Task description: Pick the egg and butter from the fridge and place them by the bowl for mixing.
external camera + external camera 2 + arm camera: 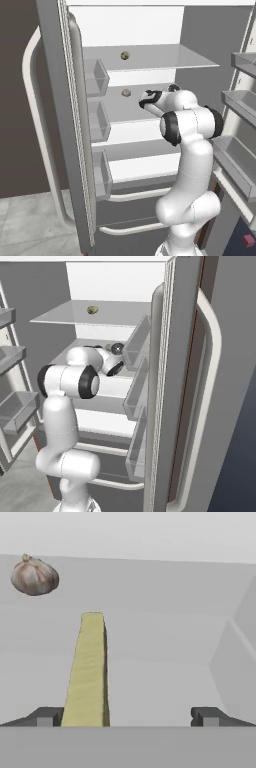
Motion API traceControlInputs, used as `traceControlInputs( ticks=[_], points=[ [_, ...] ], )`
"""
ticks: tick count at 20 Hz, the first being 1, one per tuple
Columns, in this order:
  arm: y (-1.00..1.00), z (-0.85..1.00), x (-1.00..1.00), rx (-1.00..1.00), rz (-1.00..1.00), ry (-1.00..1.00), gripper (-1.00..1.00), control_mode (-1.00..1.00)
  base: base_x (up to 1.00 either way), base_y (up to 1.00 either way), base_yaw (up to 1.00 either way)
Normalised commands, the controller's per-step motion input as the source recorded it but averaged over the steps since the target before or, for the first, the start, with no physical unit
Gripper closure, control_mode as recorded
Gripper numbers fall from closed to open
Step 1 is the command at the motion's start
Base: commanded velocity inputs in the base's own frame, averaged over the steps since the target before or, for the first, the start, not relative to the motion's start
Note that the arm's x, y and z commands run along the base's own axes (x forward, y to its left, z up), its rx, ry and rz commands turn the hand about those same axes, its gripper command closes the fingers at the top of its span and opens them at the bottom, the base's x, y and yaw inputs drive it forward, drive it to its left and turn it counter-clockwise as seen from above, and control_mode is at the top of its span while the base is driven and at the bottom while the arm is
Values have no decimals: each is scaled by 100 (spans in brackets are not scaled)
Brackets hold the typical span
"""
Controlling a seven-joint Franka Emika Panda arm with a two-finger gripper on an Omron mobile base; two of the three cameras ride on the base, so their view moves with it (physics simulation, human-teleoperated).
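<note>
hand view: butter (89, 672) beside left fingers (46, 716) | spread

Flat, even rendered light — soft faint shadows, no glare — slightly coarse, low-resolution edges.

A dark brown wall (17, 100) stands at the left of the left base view, and below it the floor (30, 225) is made of pale grey tiles with a light marbled pattern. In the right base view a plain dark grey wall (237, 456) fills the right side. The light is soft and even, without strong shadows, and a small pink-red block (248, 241) lies low at the right edge of the left base view.
</note>
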Motion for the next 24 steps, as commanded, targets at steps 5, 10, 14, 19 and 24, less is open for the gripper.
traceControlInputs(
  ticks=[5,10,14,19,24],
  points=[
    [0,-1,25,0,0,3,-100,-100,0,0,0],
    [0,-22,-3,-6,2,3,100,-100,0,0,0],
    [0,0,0,0,0,0,100,-100,0,0,0],
    [0,0,-6,0,0,-4,100,-100,0,0,0],
    [-3,14,-23,8,0,-20,100,-100,0,0,0]
  ],
)
